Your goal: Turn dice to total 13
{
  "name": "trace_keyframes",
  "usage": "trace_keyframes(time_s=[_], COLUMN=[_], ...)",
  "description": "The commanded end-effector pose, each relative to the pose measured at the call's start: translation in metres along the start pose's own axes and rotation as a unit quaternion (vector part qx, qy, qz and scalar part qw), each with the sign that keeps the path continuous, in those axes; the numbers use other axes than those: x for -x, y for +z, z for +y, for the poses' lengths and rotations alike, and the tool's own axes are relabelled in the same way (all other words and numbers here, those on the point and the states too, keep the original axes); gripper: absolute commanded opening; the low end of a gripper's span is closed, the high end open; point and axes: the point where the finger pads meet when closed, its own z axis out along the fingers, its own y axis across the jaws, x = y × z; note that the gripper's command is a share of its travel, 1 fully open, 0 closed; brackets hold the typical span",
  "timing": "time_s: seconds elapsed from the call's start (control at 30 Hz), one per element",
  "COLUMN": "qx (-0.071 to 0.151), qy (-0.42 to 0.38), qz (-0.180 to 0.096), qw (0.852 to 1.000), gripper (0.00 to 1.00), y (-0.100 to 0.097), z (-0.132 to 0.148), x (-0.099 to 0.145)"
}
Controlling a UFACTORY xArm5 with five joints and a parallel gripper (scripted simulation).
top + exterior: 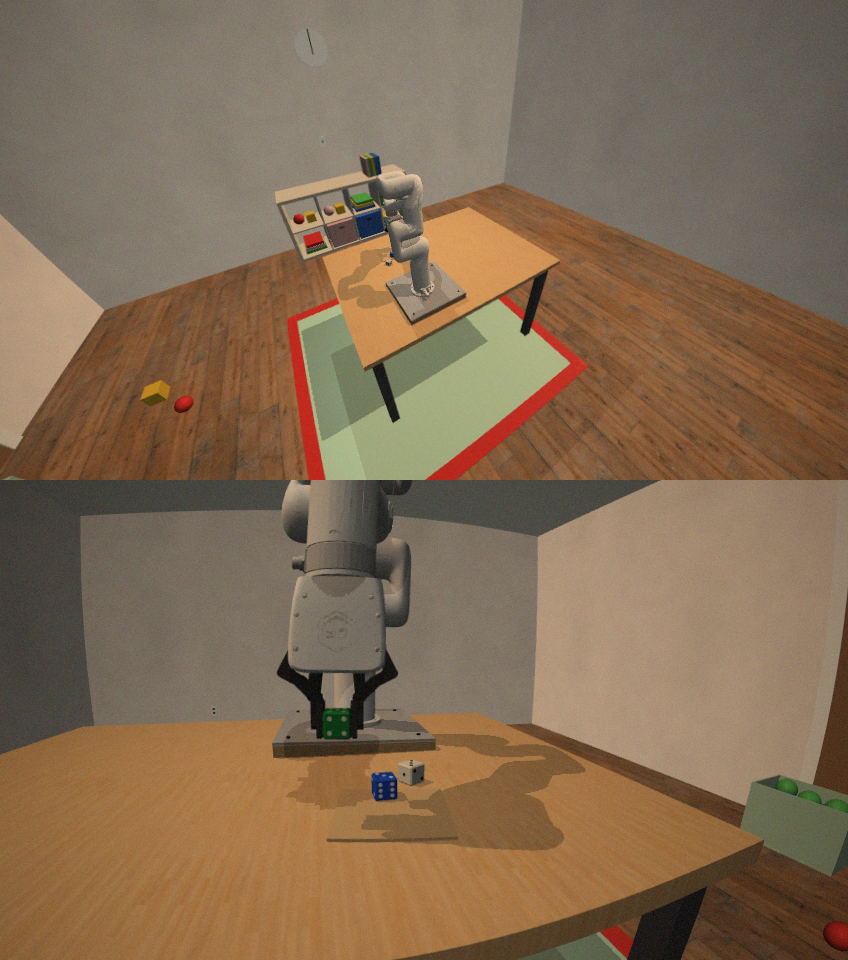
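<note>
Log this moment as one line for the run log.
gripper: shut on green die, lifted | blue die, white die: on table

No words can be read. The green die [336,723] shows four pips toward the camera, the blue die [384,785] six; a faint hexagonal emblem marks the pincer [336,725] housing.

Green die [336,723] held off the tabletop [178,836], centre frame, four pips facing the camera. Blue die [384,785] and white die [411,772] flat, just right of centre; tan mat [380,830] below them.
</note>
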Motion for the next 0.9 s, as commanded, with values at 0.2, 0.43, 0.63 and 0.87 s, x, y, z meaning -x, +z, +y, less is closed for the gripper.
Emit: trace_keyframes(time_s=[0.2,0.43,0.63,0.87], qx=[0.002,0.002,0.002,0.002], qy=[-0.057,-0.057,-0.057,-0.057], qz=[-0.004,-0.004,-0.004,-0.004], qw=[0.998,0.998,0.998,0.998], gripper=[0.27,0.27,0.27,0.27], y=[-0.006,-0.006,-0.004,0.011], z=[0.061,0.061,0.061,0.061], x=[-0.009,-0.009,-0.009,-0.009])
